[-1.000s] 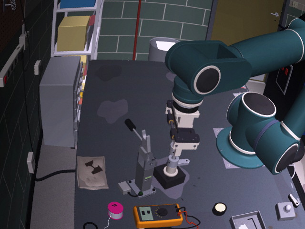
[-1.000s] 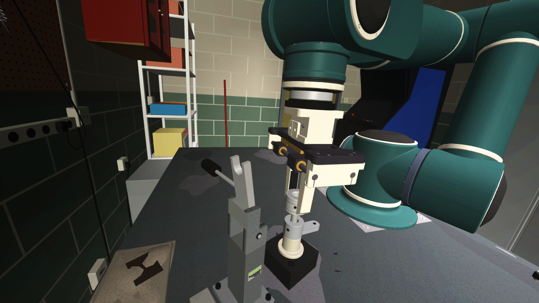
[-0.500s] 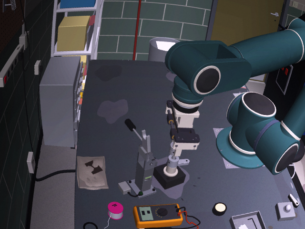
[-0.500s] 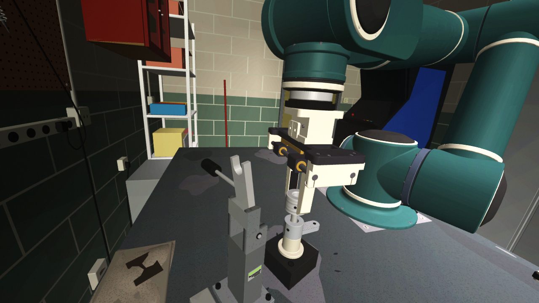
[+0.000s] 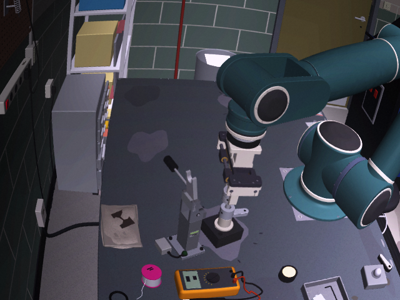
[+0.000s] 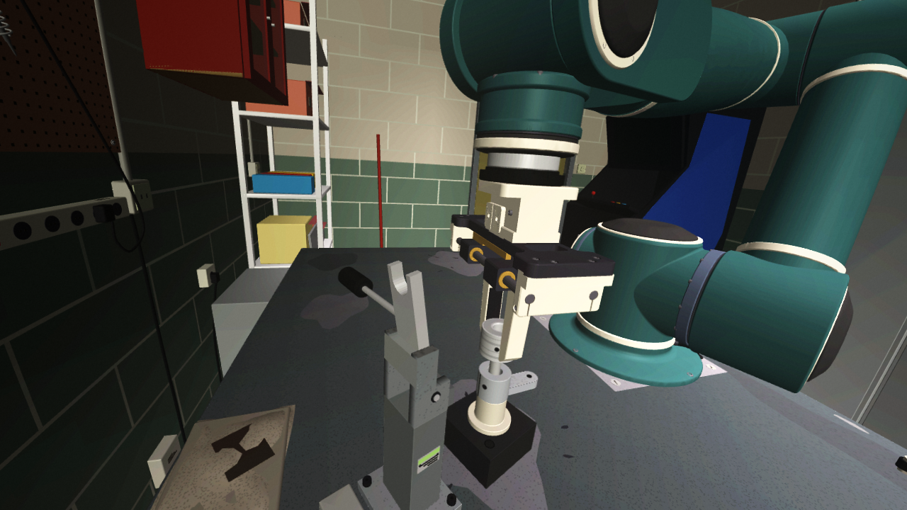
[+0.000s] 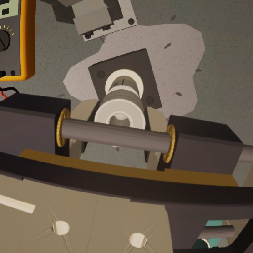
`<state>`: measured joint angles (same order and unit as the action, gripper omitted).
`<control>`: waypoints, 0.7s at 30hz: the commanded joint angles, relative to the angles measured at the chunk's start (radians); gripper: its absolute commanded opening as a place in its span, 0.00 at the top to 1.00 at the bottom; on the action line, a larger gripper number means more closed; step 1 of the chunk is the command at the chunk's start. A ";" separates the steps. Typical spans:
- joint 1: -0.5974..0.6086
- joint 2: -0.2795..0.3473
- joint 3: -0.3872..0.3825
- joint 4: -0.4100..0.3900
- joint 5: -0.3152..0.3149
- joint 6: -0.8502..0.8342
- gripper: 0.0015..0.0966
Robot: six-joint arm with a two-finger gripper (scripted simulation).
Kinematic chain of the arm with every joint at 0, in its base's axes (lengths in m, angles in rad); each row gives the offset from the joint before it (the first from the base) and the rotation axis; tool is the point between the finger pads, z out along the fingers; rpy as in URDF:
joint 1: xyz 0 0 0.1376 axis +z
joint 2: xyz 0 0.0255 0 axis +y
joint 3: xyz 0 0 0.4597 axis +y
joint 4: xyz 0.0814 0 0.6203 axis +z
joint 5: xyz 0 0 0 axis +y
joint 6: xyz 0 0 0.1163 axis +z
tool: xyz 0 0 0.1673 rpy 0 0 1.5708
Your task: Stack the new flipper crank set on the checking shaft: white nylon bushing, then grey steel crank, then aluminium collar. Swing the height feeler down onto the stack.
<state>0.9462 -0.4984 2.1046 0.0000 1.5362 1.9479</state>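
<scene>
My gripper (image 6: 496, 346) hangs straight above the checking shaft (image 6: 487, 370), which rises from a black square base (image 5: 223, 231). On the shaft sit the white nylon bushing (image 6: 489, 415) and, above it, the grey steel crank (image 6: 493, 387), whose arm (image 5: 240, 212) sticks out to the right. The height feeler (image 6: 404, 298) stands raised on its grey post (image 5: 189, 222) just left of the base, its black-knobbed handle (image 5: 170, 163) pointing away up-left. The gripper is closed around the ribbed aluminium collar (image 7: 120, 109), held with its bore over the shaft tip.
The feeler post stands close on the left of the fingers. In front lie an orange multimeter (image 5: 208, 281), a pink spool (image 5: 151, 275) and a round cap (image 5: 288, 273). A worn paper sheet (image 5: 120, 226) lies left, a grey tray (image 5: 325, 288) at the front right corner.
</scene>
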 commanded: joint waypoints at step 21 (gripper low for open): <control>0.000 0.000 -0.001 0.000 0.000 0.000 0.45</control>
<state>0.9462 -0.4984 2.1046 0.0000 1.5362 1.9479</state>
